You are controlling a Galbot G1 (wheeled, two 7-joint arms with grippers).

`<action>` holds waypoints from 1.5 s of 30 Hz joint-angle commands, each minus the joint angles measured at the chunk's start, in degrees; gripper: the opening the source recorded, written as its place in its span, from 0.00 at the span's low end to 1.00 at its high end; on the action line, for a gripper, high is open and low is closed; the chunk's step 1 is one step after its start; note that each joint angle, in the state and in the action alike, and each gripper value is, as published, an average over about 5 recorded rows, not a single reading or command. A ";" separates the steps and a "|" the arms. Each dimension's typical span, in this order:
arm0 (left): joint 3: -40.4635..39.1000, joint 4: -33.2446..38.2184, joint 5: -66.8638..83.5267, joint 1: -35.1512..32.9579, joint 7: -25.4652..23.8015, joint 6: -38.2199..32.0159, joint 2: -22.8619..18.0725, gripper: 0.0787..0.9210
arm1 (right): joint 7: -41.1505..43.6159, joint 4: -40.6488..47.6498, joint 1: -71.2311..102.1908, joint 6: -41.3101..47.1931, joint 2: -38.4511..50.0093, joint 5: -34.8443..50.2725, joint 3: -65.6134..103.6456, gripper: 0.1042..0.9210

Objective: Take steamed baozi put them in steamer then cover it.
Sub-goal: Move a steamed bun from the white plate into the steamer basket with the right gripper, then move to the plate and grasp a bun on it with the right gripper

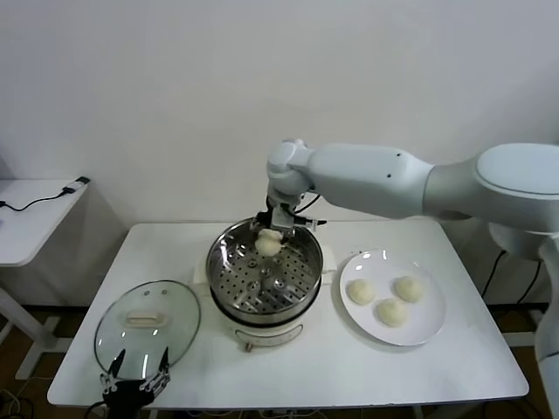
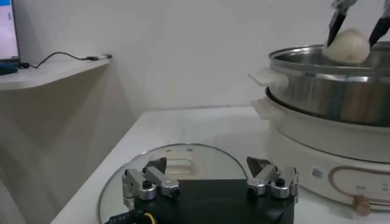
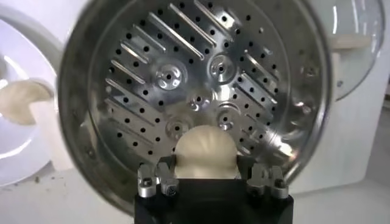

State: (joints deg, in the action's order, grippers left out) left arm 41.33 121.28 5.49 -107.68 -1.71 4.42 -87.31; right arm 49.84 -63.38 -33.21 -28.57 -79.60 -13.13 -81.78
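My right gripper (image 1: 269, 234) is shut on a pale baozi (image 1: 267, 245), holding it over the far side of the shiny steamer (image 1: 225, 289). In the right wrist view the baozi (image 3: 205, 152) sits between the fingers above the perforated floor (image 3: 183, 73). Three more baozi (image 1: 362, 291) (image 1: 407, 288) (image 1: 391, 312) lie on the white plate (image 1: 426, 327) to the right. The glass cover (image 1: 147, 325) with its cream handle lies flat at front left. My left gripper (image 1: 135, 365) is open and empty, just in front of the cover (image 2: 183, 159).
A cream-white pot base (image 1: 262, 333) carries the steamer. A side table (image 1: 31, 218) with a cable stands at far left. The white table (image 1: 332, 367) has bare room along its front edge and right end.
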 commanded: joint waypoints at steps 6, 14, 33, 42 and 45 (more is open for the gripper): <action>-0.12 0.18 -0.15 -0.04 0.04 -0.24 -0.11 0.88 | -2.52 6.60 3.77 -2.51 -2.79 -4.28 0.36 0.76; -0.18 0.75 -0.13 -0.24 0.08 -0.44 -0.11 0.88 | -1.21 1.19 -4.34 -2.16 0.92 13.04 -1.16 0.88; -1.03 1.74 -0.79 -0.78 0.06 -0.59 -0.34 0.88 | 4.27 -22.84 -19.87 43.75 42.73 45.86 -30.31 0.88; -0.61 1.46 -0.99 -0.62 -0.02 -0.15 -0.62 0.88 | -3.05 -17.33 3.15 51.34 41.53 44.14 -13.31 0.88; -0.48 1.23 -0.95 -0.59 -0.01 -0.13 -0.87 0.88 | -4.72 -13.04 7.93 52.31 38.62 42.20 -8.83 0.88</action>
State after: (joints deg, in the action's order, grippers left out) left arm 40.72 122.51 4.60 -108.24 -1.71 4.22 -88.25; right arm 50.54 -79.78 -40.23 12.46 -44.19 28.25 -99.53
